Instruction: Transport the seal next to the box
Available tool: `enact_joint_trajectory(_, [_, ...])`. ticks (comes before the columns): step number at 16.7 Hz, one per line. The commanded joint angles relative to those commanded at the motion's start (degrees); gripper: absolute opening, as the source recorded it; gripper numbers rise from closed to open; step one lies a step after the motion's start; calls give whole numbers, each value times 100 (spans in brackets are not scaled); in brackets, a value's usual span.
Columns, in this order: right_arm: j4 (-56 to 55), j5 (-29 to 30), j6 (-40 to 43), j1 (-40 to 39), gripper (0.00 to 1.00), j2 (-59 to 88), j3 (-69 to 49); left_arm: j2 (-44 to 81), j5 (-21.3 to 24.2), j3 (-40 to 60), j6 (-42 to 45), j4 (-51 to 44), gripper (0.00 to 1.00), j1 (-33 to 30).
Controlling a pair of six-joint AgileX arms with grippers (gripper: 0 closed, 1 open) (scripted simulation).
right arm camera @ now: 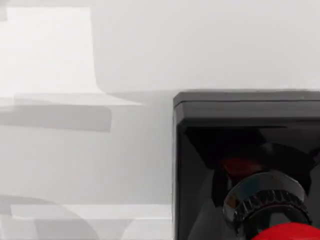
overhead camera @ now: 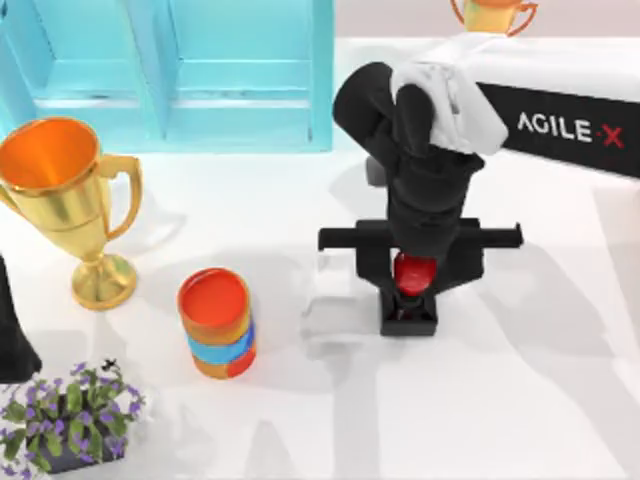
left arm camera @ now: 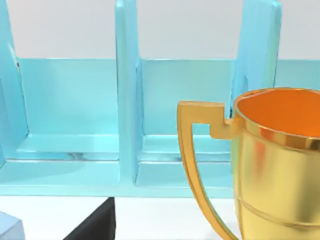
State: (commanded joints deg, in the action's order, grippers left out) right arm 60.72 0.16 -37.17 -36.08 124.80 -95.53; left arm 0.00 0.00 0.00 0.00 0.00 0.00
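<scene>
The seal (overhead camera: 409, 308), a black cube-like base with a glossy red knob (overhead camera: 414, 272), stands on the white table right of centre. My right gripper (overhead camera: 414, 282) comes straight down over it, its black crossbar just above the knob and its body hiding the knob's sides. In the right wrist view the seal (right arm camera: 235, 150) is very near, base and red knob both showing. The box (overhead camera: 200, 70), a turquoise piece with compartments, lies at the back left, well away from the seal. My left arm (overhead camera: 12, 335) is parked at the left edge.
An orange can with a blue band (overhead camera: 217, 322) stands left of the seal. A gold trophy cup (overhead camera: 65, 200) is at the left, close in the left wrist view too (left arm camera: 270, 160). Purple flowers (overhead camera: 70, 415) sit at the front left. A second cup (overhead camera: 492, 12) is at the back right.
</scene>
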Motion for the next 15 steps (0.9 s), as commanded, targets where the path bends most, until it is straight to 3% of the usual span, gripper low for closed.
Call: enact_joint_trajectory(15, [1012, -5, -6, 16, 0, -193, -798, 0, 0, 0, 0, 0, 100, 0])
